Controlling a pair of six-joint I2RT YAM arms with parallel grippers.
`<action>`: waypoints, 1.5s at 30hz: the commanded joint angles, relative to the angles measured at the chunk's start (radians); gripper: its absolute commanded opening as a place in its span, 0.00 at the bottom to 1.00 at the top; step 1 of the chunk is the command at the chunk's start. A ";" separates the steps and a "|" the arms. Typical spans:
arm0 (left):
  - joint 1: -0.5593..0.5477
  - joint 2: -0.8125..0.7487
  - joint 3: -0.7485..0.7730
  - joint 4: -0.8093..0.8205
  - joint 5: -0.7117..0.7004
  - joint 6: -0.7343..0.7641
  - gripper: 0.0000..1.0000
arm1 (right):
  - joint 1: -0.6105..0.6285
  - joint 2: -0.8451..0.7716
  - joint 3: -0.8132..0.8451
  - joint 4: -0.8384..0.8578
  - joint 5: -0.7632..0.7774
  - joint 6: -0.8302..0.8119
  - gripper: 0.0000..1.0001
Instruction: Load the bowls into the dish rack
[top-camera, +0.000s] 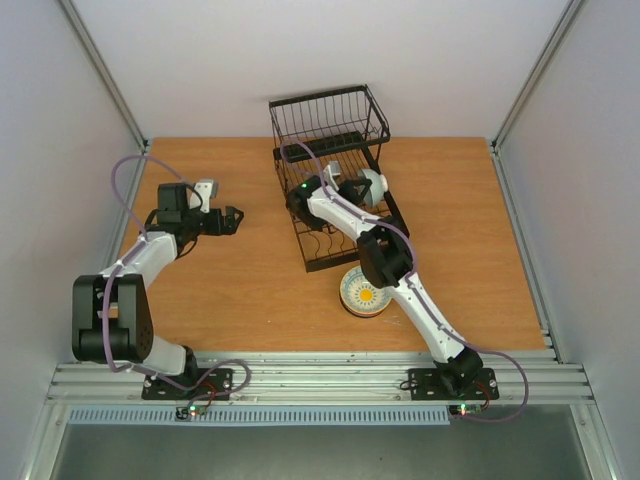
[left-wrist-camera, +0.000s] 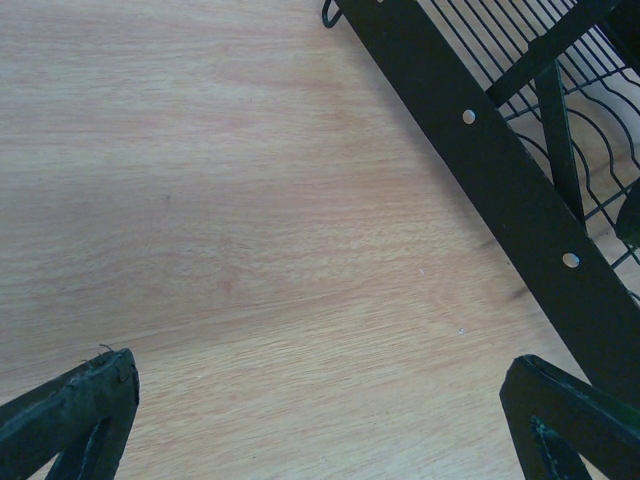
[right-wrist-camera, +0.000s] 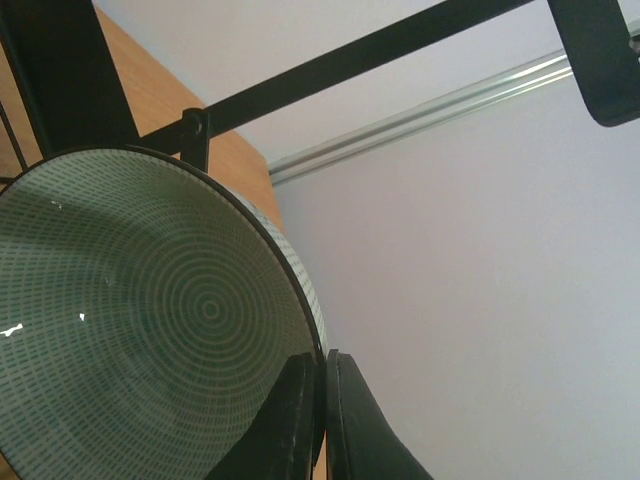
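Observation:
The black wire dish rack (top-camera: 330, 170) stands at the back middle of the table; its frame also shows in the left wrist view (left-wrist-camera: 500, 160). My right gripper (top-camera: 355, 191) reaches into the rack and is shut on the rim of a pale green bowl (top-camera: 373, 187). In the right wrist view the gripper (right-wrist-camera: 322, 365) pinches that bowl (right-wrist-camera: 150, 320), which stands on edge and shows ringed green inside. A bowl with a yellow centre (top-camera: 365, 292) sits on the table in front of the rack. My left gripper (top-camera: 232, 218) is open and empty left of the rack, over bare wood (left-wrist-camera: 320, 400).
The right arm's forearm (top-camera: 385, 255) passes over the rack's near end and beside the yellow-centred bowl. White walls (top-camera: 330, 50) enclose the table on three sides. An aluminium rail (top-camera: 320, 375) runs along the near edge.

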 joint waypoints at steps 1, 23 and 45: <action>0.000 0.010 0.033 0.019 0.010 -0.014 0.99 | -0.020 0.045 0.069 -0.188 0.110 -0.027 0.01; 0.001 0.041 0.051 0.007 0.055 -0.058 0.99 | -0.016 -0.017 -0.062 -0.192 0.109 0.081 0.01; 0.001 0.050 0.058 0.008 0.075 -0.071 0.99 | 0.078 -0.287 -0.415 -0.193 0.042 0.109 0.01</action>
